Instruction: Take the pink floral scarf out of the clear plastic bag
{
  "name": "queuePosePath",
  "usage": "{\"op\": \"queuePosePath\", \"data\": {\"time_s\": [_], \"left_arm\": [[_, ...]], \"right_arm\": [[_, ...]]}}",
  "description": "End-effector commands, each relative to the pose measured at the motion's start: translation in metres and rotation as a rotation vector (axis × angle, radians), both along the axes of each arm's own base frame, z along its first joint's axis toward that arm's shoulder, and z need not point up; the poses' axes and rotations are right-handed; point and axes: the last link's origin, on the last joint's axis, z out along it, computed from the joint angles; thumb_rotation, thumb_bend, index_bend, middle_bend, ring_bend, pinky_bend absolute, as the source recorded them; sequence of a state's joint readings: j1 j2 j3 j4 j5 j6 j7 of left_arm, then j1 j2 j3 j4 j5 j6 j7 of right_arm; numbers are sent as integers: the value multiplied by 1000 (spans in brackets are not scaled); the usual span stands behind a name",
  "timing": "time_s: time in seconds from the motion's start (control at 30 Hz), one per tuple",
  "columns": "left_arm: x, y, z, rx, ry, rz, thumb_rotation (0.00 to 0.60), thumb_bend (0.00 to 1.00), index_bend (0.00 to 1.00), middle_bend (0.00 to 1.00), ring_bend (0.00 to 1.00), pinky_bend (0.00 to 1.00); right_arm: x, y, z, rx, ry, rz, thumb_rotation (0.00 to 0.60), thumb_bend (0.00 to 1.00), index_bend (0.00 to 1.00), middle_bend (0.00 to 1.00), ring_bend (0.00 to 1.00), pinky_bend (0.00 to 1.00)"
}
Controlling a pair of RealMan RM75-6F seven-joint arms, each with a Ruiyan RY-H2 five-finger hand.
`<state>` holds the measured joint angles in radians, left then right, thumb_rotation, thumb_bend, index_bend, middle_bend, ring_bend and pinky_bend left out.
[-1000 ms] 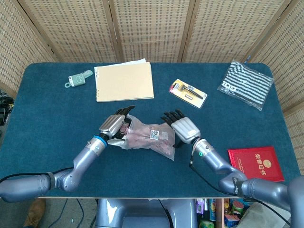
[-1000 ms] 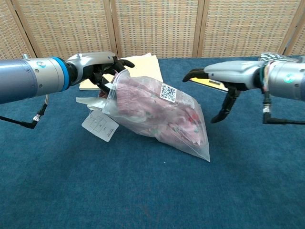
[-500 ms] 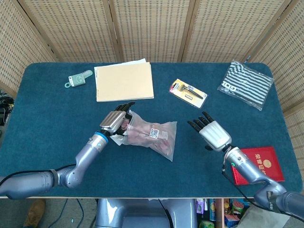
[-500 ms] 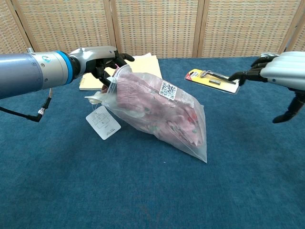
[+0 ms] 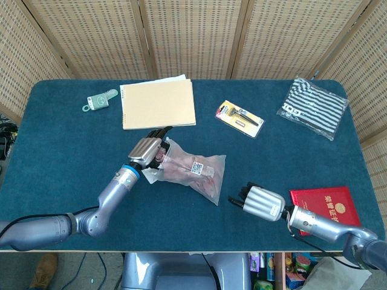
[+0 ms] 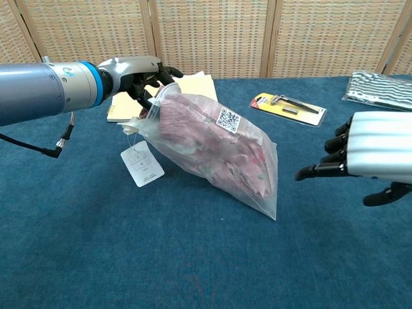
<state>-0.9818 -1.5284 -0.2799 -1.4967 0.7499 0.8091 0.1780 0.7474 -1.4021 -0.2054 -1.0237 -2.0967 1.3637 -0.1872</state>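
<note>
The clear plastic bag (image 5: 195,171) with the pink floral scarf (image 6: 212,143) inside lies slanted on the blue table, its far corner resting on the cloth. My left hand (image 5: 147,151) grips the bag's mouth end and holds it raised; the chest view shows this hand (image 6: 136,72) at the bag's (image 6: 222,151) upper left. A white paper tag (image 6: 143,165) hangs below that end. My right hand (image 5: 256,202) hovers near the table's front edge, right of the bag and apart from it. In the chest view its fingers (image 6: 328,162) point toward the bag and hold nothing.
A tan notebook (image 5: 158,104) and a green comb (image 5: 99,101) lie at the back left. A yellow razor pack (image 5: 240,118) sits behind the bag, a striped packet (image 5: 313,107) at the back right. A red booklet (image 5: 326,207) lies beside my right forearm.
My right hand has left the bag's right end, swung away to the right and dropped slightly toward the front edge. My left hand has raised the bag's mouth end slightly.
</note>
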Motion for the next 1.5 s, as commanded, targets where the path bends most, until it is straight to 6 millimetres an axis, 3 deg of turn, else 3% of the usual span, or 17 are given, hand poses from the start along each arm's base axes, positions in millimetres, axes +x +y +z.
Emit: {"op": "queuePosePath", "data": {"time_s": [0.03, 0.23, 0.4, 0.63, 0.87, 1.5], "left_arm": [[1, 0, 0, 0, 1, 1, 600, 1000, 719, 0, 0, 0], [1, -1, -1, -5, 1, 3, 600, 1000, 719, 0, 0, 0], [1, -2, -2, -3, 3, 3, 600, 1000, 719, 0, 0, 0], [0, -4, -3, -6, 3, 4, 600, 1000, 719, 0, 0, 0], [-1, -6, -5, -11, 6, 4, 600, 1000, 719, 0, 0, 0], [1, -7, -6, -30, -25, 22, 600, 1000, 719, 0, 0, 0]], "right_arm": [[17, -1, -14, 17, 17, 88, 600, 0, 239, 632, 581, 734], [41, -9, -36, 12, 40, 151, 600, 0, 245, 645, 592, 753], [50, -14, -49, -2, 84, 186, 600, 0, 245, 646, 593, 753], [53, -18, -62, -13, 116, 182, 600, 0, 247, 645, 593, 753], [52, -27, -71, -29, 118, 136, 600, 0, 312, 644, 593, 753], [62, -34, -95, -16, 87, 158, 600, 2, 313, 646, 593, 753]]}}
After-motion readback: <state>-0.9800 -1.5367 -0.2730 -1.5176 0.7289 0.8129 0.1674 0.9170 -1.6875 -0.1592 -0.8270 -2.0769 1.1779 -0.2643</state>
